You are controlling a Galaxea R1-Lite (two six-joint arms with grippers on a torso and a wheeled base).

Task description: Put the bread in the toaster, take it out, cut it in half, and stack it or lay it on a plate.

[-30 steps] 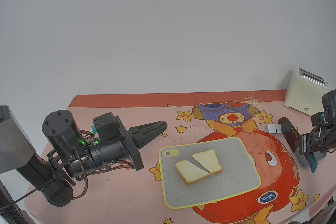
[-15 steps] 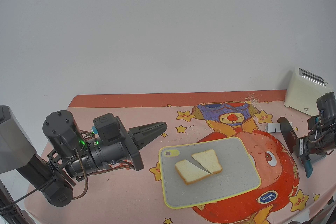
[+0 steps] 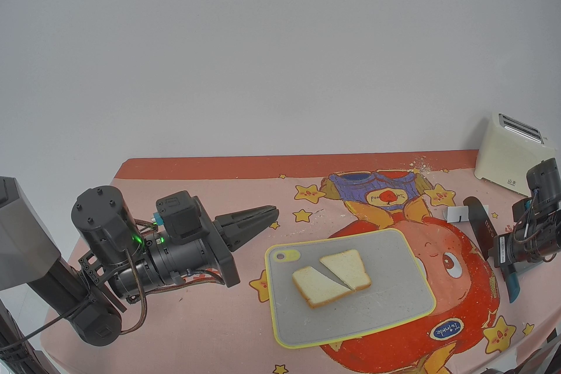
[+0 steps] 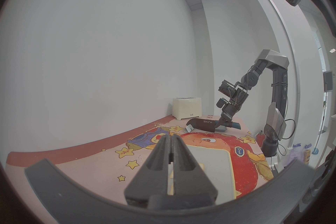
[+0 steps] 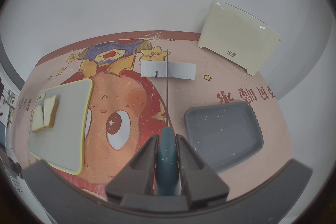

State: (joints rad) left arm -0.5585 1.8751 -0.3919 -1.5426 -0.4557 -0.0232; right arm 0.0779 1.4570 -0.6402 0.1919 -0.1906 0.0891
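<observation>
**Cut bread on the board, knife in the right claw at the table's right edge**

In the head view the two bread halves [image 3: 332,278] lie just beside each other with a thin slit between them. They sit on the left part of the cutting board [image 3: 385,281], at lower centre of the frame. The right part of the board is bare. The board's near corner comes close to the table's [image 3: 193,182] front edge, at the bottom of the frame.

The left gripper [image 3: 270,215] hangs at middle left, above the cloth. Its fingers are pressed together on nothing, and its tip points toward the board's far left corner. A strip of open cloth separates the two.

The right gripper [image 3: 507,259] sits at the right edge of the frame. Its fingers are clamped on the teal handle of the knife [image 3: 482,228], and the dark blade reaches toward a white paper piece [image 3: 459,213]. I cannot tell whether the blade touches the cloth. A wide band of open cloth lies between the knife and the board.

The toaster [image 3: 507,154] stands at the far right corner, against the wall. In the right wrist view a grey tray [image 5: 224,132] lies just beside the blade and apart from the toaster.
</observation>
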